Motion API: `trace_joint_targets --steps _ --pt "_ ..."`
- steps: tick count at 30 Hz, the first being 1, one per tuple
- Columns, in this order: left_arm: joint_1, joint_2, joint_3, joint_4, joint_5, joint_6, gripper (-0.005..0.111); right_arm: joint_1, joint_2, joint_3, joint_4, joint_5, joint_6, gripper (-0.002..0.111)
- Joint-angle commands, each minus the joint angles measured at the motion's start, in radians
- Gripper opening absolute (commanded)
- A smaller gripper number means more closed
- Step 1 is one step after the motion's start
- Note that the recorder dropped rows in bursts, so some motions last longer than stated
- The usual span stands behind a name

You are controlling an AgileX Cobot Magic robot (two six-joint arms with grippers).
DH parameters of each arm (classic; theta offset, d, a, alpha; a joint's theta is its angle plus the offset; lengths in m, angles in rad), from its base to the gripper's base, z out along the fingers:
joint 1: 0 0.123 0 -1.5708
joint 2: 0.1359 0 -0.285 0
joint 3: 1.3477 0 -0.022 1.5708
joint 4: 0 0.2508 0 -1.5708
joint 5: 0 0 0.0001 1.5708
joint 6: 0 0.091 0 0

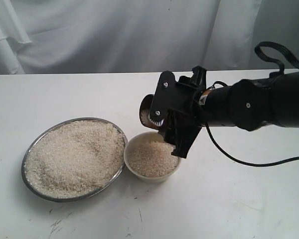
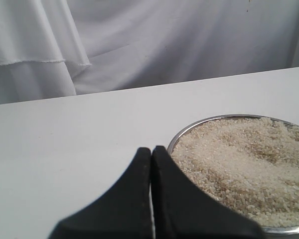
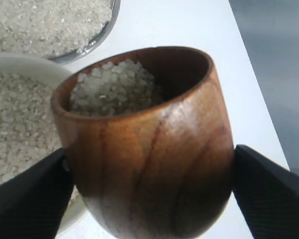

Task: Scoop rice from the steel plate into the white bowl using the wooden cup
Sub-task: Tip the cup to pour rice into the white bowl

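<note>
The left gripper [image 2: 150, 199] sits pressed together, holding nothing, close by the steel plate [image 1: 24, 164], which is heaped with rice [image 1: 74, 157]. Just beside the plate's right edge stands the white bowl [image 1: 150, 178], well filled. Above it the right gripper [image 3: 149, 194] clamps the wooden cup [image 3: 149, 149], tipped, with grains at its lip. The mouth hangs near the bowl's rim, so a hasty tilt could throw rice onto the table [image 1: 229, 199] — or heap the bowl until it spills over.
</note>
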Motion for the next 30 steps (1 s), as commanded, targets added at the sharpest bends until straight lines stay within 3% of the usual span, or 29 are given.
trace_joint_targets --steps 1,13,30 --pt "-0.007 0.008 -0.003 -0.001 -0.01 -0.003 0.0 -0.007 -0.012 0.041 -0.037 -0.07 -0.049 0.0" --pt "-0.007 0.008 -0.003 -0.001 -0.01 -0.005 0.0 -0.007 -0.012 0.041 -0.407 -0.04 -0.056 0.0" --pt "-0.007 0.008 -0.003 -0.001 -0.01 -0.002 0.0 0.006 -0.012 0.041 -0.672 -0.024 -0.1 0.0"
